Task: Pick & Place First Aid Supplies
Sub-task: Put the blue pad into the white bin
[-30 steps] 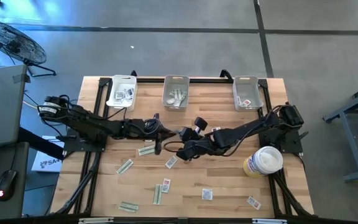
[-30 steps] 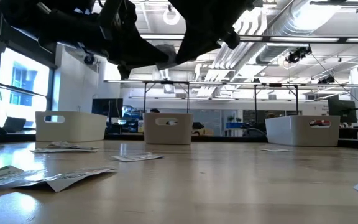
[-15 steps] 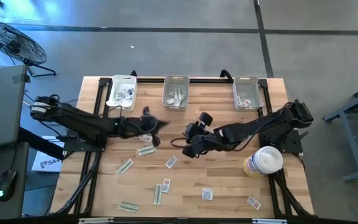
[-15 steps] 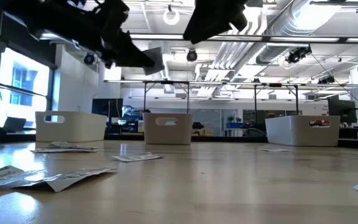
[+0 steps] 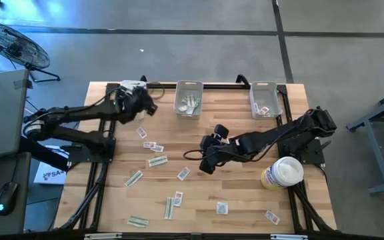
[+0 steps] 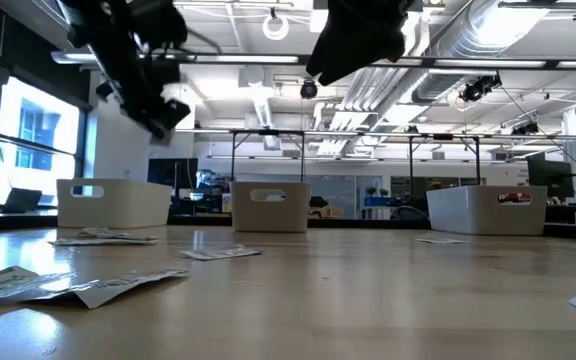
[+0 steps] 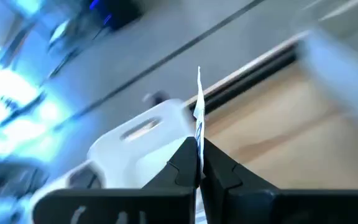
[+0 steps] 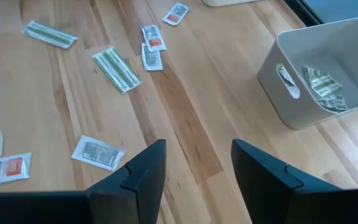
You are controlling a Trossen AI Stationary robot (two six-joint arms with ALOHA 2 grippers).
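While gripping a packet [image 7: 198, 106], left gripper [image 5: 141, 103] hovers over bin [image 5: 127, 89].

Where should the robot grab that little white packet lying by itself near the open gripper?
Probably from straight above, pinching the white packet across its shorter width. It lies flat on the table with bare wood all round, so no side offers an edge to slip under. The open right gripper hangs close by.

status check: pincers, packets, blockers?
Left pincer shut on thin white paper packet, over left bin. Right pincer open, mid-table. No blockers seen.
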